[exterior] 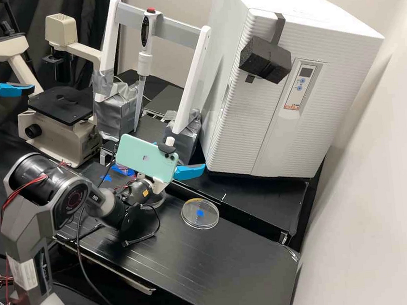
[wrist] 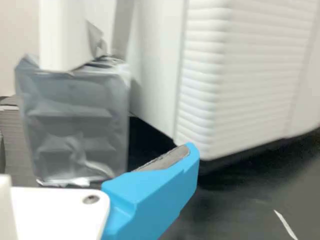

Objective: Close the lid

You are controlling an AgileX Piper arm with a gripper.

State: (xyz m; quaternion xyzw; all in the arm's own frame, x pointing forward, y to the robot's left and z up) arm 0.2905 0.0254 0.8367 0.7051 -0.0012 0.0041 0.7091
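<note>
Clock hours are read in the high view from the clear dish with the blue dot. At about half past ten, the microscope (exterior: 56,110) stands far back behind the grey arm (exterior: 37,189). A black cable (exterior: 149,236) lies on the bench top (exterior: 177,271) toward half past eight. The mint phone (exterior: 136,154) is tilted at eleven; below it, near ten, a clear round rim (exterior: 158,202) is partly hidden. A silver-taped foot (exterior: 182,137) stands at twelve. The gripper (exterior: 189,172), also near twelve, shows close to the lower corner of the white cabinet (exterior: 258,117); it is released. The clear dish (exterior: 200,213) lies flat near the bench top's back edge, which runs from twelve to four. Which clear piece is the lid, I cannot tell. The cabinet blocks one o'clock; black surface between four and seven gives room to move before the front edge.
</note>
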